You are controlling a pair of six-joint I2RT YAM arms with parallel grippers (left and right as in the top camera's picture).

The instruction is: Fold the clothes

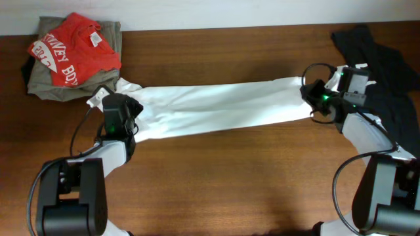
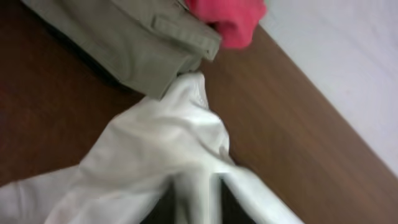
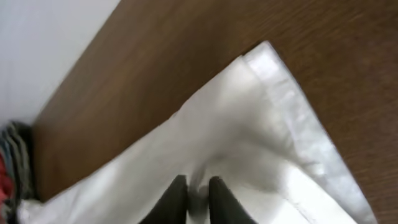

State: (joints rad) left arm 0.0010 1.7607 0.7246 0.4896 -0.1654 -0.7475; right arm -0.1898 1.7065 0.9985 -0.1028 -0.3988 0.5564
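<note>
The white T-shirt (image 1: 216,106) is folded into a long band and stretched across the table between my two grippers. My left gripper (image 1: 119,115) is opening over its left end; in the left wrist view the white cloth (image 2: 155,149) lies below the parting fingers (image 2: 198,202). My right gripper (image 1: 314,97) is opening over its right end; in the right wrist view the black fingers (image 3: 198,199) are parted above the white cloth (image 3: 261,124). A black garment (image 1: 384,72) lies crumpled at the far right, behind the right arm.
A pile of folded clothes lies at the back left: a red shirt with white lettering (image 1: 75,49) on an olive garment (image 1: 46,82), also seen in the left wrist view (image 2: 130,43). The table's back edge meets a white wall (image 1: 210,13).
</note>
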